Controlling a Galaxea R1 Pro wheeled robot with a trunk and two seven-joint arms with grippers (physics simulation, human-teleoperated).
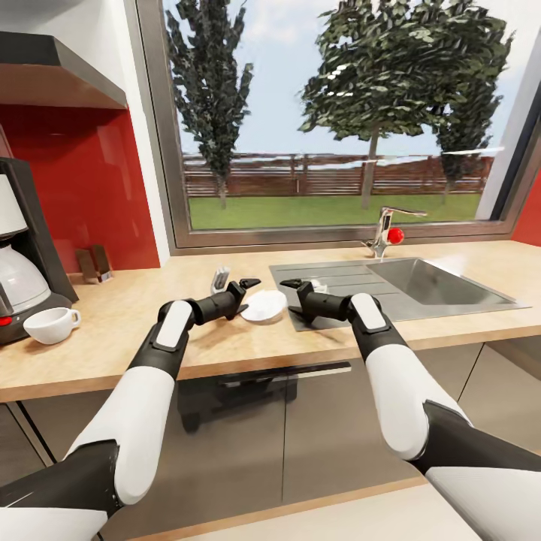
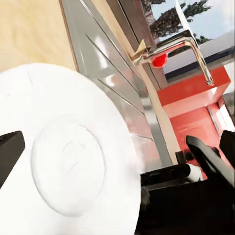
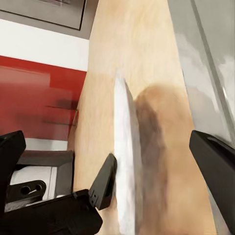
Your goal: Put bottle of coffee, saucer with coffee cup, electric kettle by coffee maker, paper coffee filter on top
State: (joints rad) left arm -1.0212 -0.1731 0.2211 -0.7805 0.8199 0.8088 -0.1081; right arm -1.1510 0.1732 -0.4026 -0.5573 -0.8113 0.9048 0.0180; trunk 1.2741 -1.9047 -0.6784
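The white saucer is tilted just above the light wood countertop, left of the sink. My left gripper is open at its rim; in the right wrist view one left finger presses the saucer, seen edge-on with its shadow beside it. The saucer looms large in the left wrist view. My right gripper is open just right of the saucer, its fingers spread wide and apart from it. The coffee maker stands at far left, with the white coffee cup in front of it.
A steel sink with drainboard and a faucet with a red knob lie to the right. A small tan box stands by the red wall, and a small pale object sits behind my left gripper. The window runs behind.
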